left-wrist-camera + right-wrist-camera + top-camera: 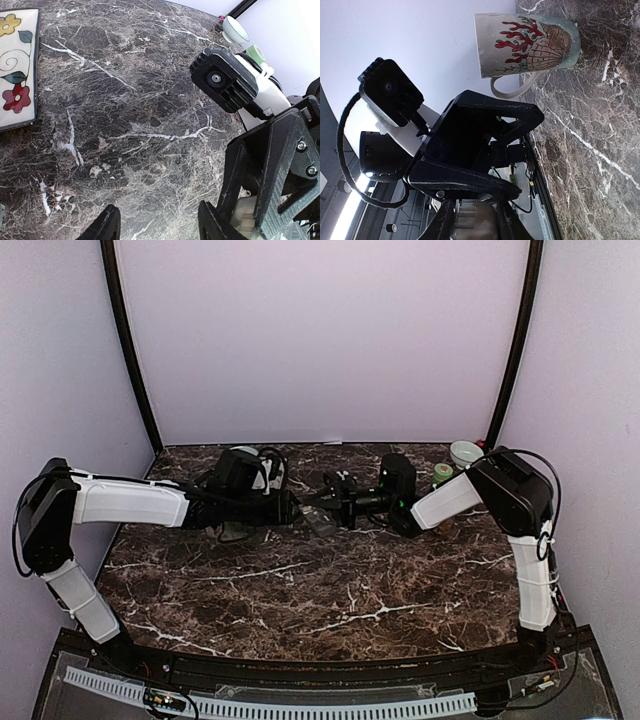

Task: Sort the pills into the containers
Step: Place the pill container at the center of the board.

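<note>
Top external view, from the left: the left arm reaches in over the marble table [300,590], with a white mug [272,466] behind its wrist. The right wrist view shows red coral and a shell painted on the mug. A flowered plate [17,65] lies at the left edge of the left wrist view. The left gripper [157,227] stands part open over bare marble, holding nothing. At mid-table a clear grey piece, apparently a container [319,521], is held up off the table in the right gripper's fingers, which hide part of it. Its compartments and any pills are too small to make out. The right gripper [475,225] faces the left one with its fingers parted around that piece, gripping it. Further right stand a small green item [442,473] and a pale bowl [465,452].
</note>
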Motion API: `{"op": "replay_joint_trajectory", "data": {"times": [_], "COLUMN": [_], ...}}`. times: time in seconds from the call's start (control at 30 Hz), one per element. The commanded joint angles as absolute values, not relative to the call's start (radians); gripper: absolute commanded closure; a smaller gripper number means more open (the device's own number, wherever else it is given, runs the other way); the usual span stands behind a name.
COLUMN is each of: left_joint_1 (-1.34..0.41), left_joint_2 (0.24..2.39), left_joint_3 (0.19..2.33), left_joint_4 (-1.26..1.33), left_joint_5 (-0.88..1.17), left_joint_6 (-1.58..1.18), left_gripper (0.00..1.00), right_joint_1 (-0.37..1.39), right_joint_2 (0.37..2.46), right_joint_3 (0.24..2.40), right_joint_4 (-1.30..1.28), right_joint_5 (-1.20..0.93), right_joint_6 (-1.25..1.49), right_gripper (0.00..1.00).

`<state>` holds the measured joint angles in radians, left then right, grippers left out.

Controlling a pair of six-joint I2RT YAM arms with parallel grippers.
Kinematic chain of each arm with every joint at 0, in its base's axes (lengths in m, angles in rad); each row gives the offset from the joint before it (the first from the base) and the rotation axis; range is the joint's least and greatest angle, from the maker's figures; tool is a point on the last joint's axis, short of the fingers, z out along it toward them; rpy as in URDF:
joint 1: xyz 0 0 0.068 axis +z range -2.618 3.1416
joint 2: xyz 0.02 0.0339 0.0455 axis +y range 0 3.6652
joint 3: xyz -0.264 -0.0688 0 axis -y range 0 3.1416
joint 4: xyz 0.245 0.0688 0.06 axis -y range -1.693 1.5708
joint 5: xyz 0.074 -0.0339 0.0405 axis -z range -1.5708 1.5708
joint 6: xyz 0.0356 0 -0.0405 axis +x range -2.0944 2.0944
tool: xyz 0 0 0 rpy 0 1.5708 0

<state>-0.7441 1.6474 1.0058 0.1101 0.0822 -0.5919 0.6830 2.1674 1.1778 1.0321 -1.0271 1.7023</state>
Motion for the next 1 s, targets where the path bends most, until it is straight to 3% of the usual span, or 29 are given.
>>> {"op": "replay_joint_trajectory", "data": {"times": [0.0,0.97], "left_joint_1": [-0.749,-0.747], "left_joint_2": [1.589,1.401], "left_joint_3": [0.997,0.764], "left_joint_4": [0.114,0.308], "left_joint_5": [0.09,0.186], "left_joint_6": [-0.602,-0.814], "left_gripper": [0.44,0.31], "right_joint_1": [0.696,0.689], "right_joint_2": [2.132,2.059], "right_joint_3": [1.191,1.16], "right_joint_4": [0.992,0.915], "right_joint_5": [-1.0,-0.966], "right_joint_6": [1.66,1.569], "right_gripper": [0.75,0.77]}}
